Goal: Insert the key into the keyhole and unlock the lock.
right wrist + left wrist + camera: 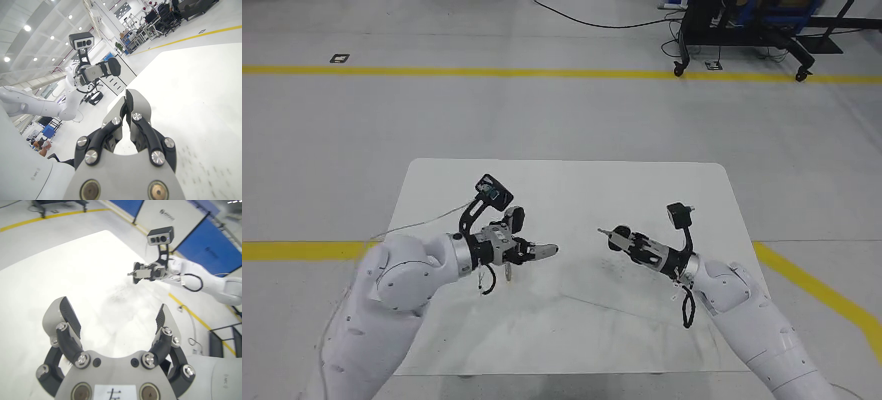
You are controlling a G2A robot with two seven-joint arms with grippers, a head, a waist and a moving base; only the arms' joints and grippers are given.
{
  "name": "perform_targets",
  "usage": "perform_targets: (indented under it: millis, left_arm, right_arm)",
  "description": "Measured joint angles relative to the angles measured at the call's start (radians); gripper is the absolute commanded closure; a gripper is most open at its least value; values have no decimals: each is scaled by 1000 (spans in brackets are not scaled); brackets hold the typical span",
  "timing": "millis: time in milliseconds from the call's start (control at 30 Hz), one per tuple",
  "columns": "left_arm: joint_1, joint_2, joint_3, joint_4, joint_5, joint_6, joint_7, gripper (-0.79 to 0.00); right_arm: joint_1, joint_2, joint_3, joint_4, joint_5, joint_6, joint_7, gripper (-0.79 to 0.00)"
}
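Left claw (113, 302) hangs spread wide with nothing between its ribbed pads (70, 315), above the white worktop (572, 185). Facing it, well apart across the middle, the right claw (127, 93) is pressed together on the key (125, 92), a thin metal sliver jutting from its tip toward the other arm. Dark specks (121, 292) dot the surface between them. Beyond the far edge run a yellow floor line (542, 72) and a black wheeled frame (742, 30); blue panels (208, 249) stand off to one side.

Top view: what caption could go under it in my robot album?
Above a white table, the robot's left hand is open and empty; its right hand pinches a thin key.
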State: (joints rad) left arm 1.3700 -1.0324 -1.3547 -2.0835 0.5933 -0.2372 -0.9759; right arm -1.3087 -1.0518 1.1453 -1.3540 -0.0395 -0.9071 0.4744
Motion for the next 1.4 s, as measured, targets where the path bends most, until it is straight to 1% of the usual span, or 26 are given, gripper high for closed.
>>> perform_targets:
  millis: [67, 100, 133, 167, 200, 267, 333, 400, 467, 500, 600, 667, 700, 767, 867, 900, 933, 1100, 1233, 1400]
  left_arm:
    - [98, 14, -64, -144, 154, 115, -96, -785]
    - [160, 20, -87, -224, 271, 188, -163, -785]
    - [198, 23, -88, -267, 357, 232, -204, -785]
    - [225, 23, -73, -289, 432, 261, -232, -785]
    - [249, 23, -37, -287, 507, 284, -242, -785]
    - [267, 20, 26, -269, 590, 308, -254, -785]
    - [270, 15, 95, -265, 687, 349, -298, -785]
    - [254, 7, 163, -251, 747, 385, -312, -785]
    - [221, -1, 209, -206, 770, 408, -310, -785]
    - [193, -7, 237, -174, 783, 421, -312, -785]
    - [121, -25, 293, -113, 771, 444, -311, -785]
    - [79, -34, 313, -79, 760, 454, -310, -785]
    - [54, -40, 325, -57, 758, 461, -312, -711]
    - [22, -48, 343, -28, 754, 471, -315, -628]
    - [-17, -60, 369, 15, 760, 491, -339, -594]
    - [-28, -64, 376, 27, 764, 502, -349, -548]
    - [-35, -67, 380, 34, 766, 509, -356, -511]
    - [-46, -78, 387, 58, 772, 545, -373, -391]
    - [-41, -83, 383, 71, 775, 550, -362, -391]
    - [-52, -92, 377, 107, 755, 534, -324, -357]
  right_arm:
    - [0, 0, 0, 0, 0, 0, 0, 0]
    - [0, 0, 0, 0, 0, 0, 0, 0]
    - [0, 0, 0, 0, 0, 0, 0, 0]
    - [0, 0, 0, 0, 0, 0, 0, 0]
    - [0, 0, 0, 0, 0, 0, 0, 0]
    - [0, 0, 0, 0, 0, 0, 0, 0]
    - [0, 0, 0, 0, 0, 0, 0, 0]
    - [0, 0, 0, 0, 0, 0, 0, 0]
    - [0, 0, 0, 0, 0, 0, 0, 0]
    - [0, 0, 0, 0, 0, 0, 0, 0]
    - [0, 0, 0, 0, 0, 0, 0, 0]
    - [0, 0, 0, 0, 0, 0, 0, 0]
    - [0, 0, 0, 0, 0, 0, 0, 0]
    - [0, 0, 0, 0, 0, 0, 0, 0]
    - [0, 0, 0, 0, 0, 0, 0, 0]
    - [0, 0, 0, 0, 0, 0, 0, 0]
    - [0, 0, 0, 0, 0, 0, 0, 0]
    - [0, 0, 0, 0, 0, 0, 0, 0]
    - [0, 0, 0, 0, 0, 0, 0, 0]
    - [0, 0, 0, 0, 0, 0, 0, 0]
